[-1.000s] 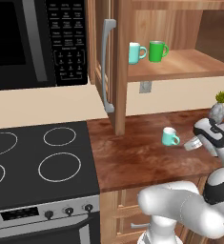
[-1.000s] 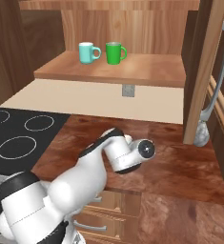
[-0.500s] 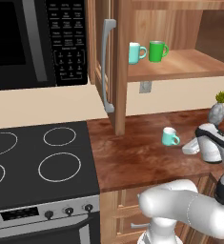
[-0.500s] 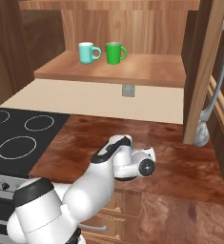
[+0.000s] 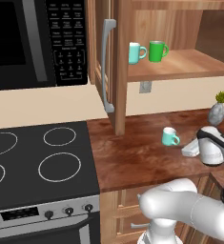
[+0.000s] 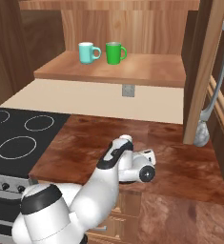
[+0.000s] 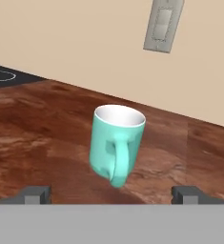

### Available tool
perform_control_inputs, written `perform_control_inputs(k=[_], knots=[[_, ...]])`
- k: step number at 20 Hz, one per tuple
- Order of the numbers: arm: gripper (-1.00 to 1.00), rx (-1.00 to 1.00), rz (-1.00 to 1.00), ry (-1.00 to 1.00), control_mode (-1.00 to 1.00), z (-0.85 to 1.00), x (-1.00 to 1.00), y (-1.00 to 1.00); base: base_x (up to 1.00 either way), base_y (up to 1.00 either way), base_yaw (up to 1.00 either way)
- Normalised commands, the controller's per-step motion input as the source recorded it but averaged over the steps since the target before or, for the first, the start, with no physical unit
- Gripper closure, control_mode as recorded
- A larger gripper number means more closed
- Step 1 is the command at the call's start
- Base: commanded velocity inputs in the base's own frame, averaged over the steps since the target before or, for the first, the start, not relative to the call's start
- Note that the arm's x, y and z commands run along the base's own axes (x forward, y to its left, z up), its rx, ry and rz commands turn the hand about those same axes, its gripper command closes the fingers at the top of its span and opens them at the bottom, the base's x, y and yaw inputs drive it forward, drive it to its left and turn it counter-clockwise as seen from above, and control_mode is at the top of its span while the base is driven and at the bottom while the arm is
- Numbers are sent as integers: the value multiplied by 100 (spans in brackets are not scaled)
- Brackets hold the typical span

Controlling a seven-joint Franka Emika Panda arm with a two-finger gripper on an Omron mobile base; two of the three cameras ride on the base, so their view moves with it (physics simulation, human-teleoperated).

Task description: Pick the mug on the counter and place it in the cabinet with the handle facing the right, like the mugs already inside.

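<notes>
Left base view: the microwave [image 5: 32, 40] keypad print is too small to read. The mug [image 5: 169, 137] stands upright on the counter [image 5: 132, 157], bare wood all round it, and the arm reaches low from the right, with the gripper [image 5: 190, 149] just beside it.

Right base view: two mugs [image 6: 102, 52] sit on the open cabinet [image 6: 118, 71] shelf, free room to their right.

Hand view: the handle [image 7: 120, 162] faces the camera between widely parted fingertips [image 7: 35, 193]
</notes>
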Motion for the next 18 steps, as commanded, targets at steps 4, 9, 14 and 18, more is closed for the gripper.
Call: perform_control_inputs(k=[4, 9, 14, 18], knots=[[-100, 2, 0, -2, -100, 0, 13, 0, 0, 0, 0], [-100, 0, 0, 1, -100, -1, 26, 4, 0, 0, 0], [-100, 0, 0, 1, -100, -16, 38, 0, 0, 0, 0], [-100, 1, 0, 0, -100, -29, 28, -1, 0, 0, 0]])
